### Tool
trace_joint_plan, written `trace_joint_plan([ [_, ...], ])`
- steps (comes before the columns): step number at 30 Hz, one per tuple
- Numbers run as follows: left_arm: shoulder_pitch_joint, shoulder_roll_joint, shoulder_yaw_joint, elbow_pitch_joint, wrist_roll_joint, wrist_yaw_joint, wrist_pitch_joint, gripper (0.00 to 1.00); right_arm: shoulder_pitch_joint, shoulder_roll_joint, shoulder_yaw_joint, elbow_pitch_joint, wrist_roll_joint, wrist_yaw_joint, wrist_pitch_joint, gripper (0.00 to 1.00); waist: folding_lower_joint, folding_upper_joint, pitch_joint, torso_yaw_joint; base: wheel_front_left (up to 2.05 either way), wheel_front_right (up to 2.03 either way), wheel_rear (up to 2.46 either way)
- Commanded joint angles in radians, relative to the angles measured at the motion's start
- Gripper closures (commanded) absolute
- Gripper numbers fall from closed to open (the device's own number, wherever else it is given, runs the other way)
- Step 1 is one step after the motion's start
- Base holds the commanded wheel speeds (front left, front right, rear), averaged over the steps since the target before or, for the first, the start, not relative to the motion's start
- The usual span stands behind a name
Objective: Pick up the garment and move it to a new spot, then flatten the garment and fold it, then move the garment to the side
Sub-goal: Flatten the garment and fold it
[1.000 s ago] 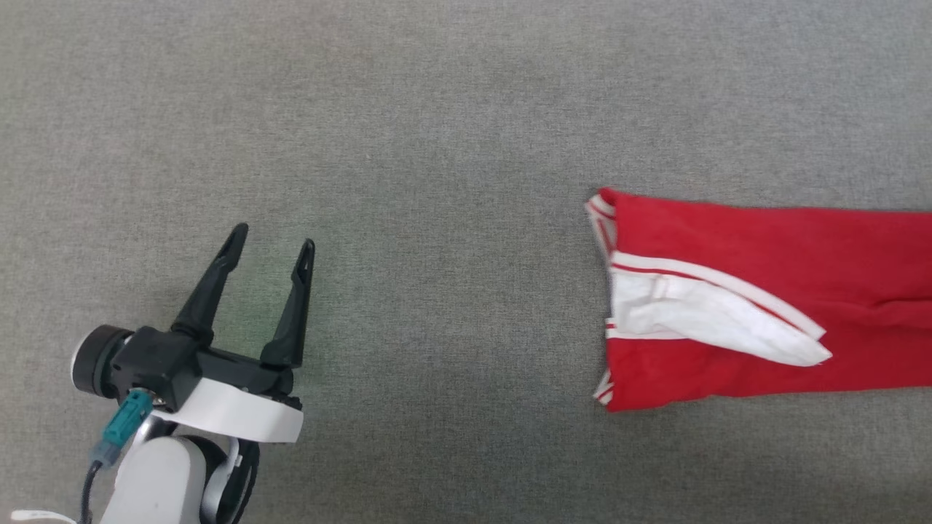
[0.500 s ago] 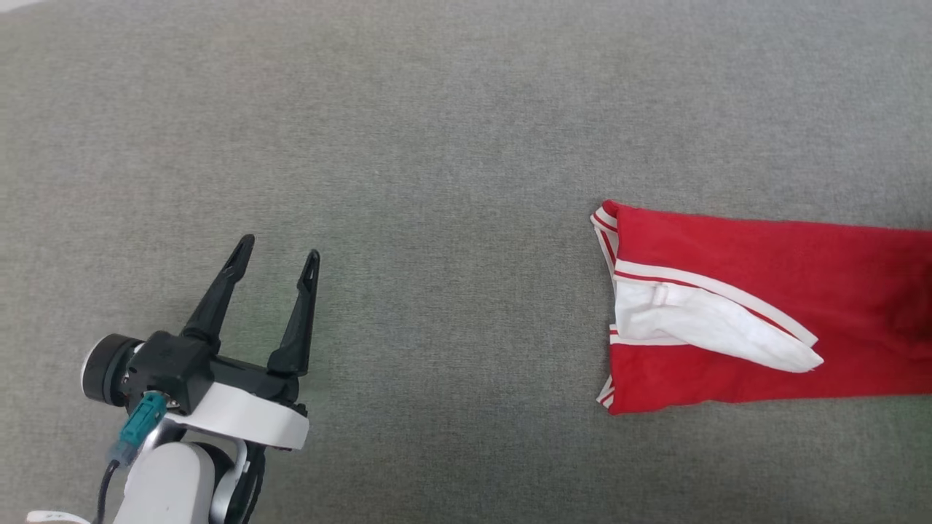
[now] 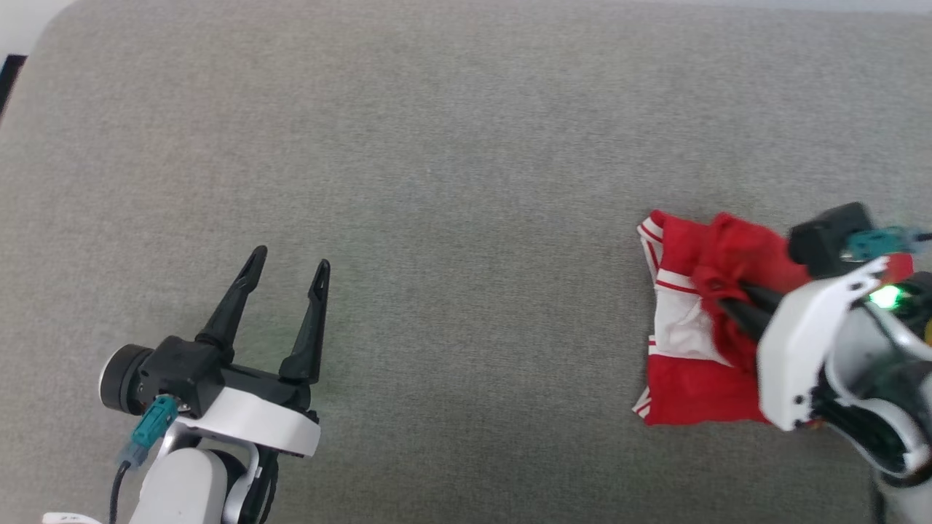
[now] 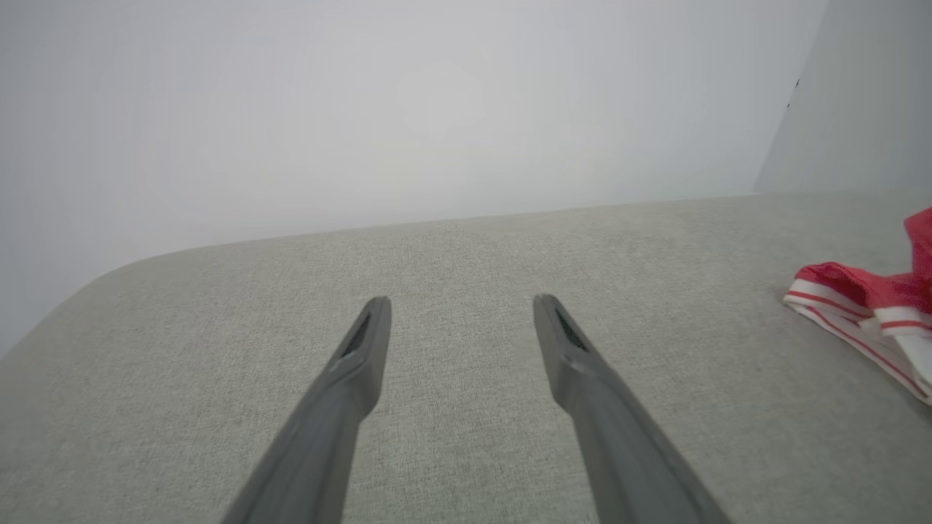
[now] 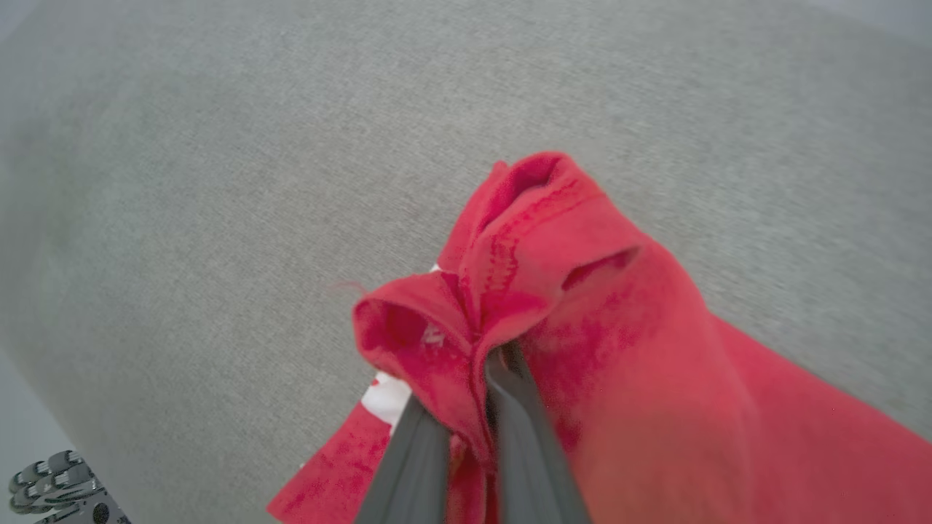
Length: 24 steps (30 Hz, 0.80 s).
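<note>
The right end effector (image 3: 722,297) is closed tight on a bunched red fold of the garment (image 3: 684,378). The garment is being folded on the right side of the grey bench (image 3: 451,182). The left end effector (image 3: 291,259) is well apart from it on the left, above the bench, its fingers spread wide and empty.

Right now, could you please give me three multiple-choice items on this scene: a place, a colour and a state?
1. Where does the shirt lie? A at the far left; B on the floor; C on the robot's right.
2. Its main colour? A red; B blue; C green.
3. The right tool is: A open; B shut on the shirt; C holding a cup.
Answers: 1 C, it lies well to the right of the left tool; 2 A, it is red cloth with white trim; 3 B, the tool pinches a bunched fold.
</note>
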State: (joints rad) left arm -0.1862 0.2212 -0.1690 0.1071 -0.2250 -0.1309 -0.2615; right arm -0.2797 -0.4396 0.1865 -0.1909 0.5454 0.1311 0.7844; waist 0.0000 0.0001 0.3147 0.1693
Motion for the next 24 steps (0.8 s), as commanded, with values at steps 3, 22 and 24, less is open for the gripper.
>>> trace_joint_plan([
  [3, -0.019, -0.010, -0.004, 0.006, -0.005, 0.001, -0.005, 0.00, -0.043, 0.014, 0.065, 0.048, -0.004, -0.001, -0.007, 1.00, 0.0000, -0.0001, 0.005, 0.024, 0.00, 0.00, 0.00],
  [22, 0.010, -0.006, -0.001, 0.027, -0.038, 0.001, -0.005, 0.00, -0.055, 0.039, 0.022, 0.205, 0.018, -0.001, -0.195, 0.00, 0.0000, -0.0001, -0.041, -0.014, 0.00, 0.00, 0.00],
  [24, 0.019, 0.000, -0.001, 0.037, -0.048, 0.001, -0.005, 0.00, -0.052, 0.038, -0.012, 0.219, 0.017, -0.001, -0.226, 0.00, 0.0000, -0.0001, -0.052, -0.032, 0.00, 0.00, 0.00],
])
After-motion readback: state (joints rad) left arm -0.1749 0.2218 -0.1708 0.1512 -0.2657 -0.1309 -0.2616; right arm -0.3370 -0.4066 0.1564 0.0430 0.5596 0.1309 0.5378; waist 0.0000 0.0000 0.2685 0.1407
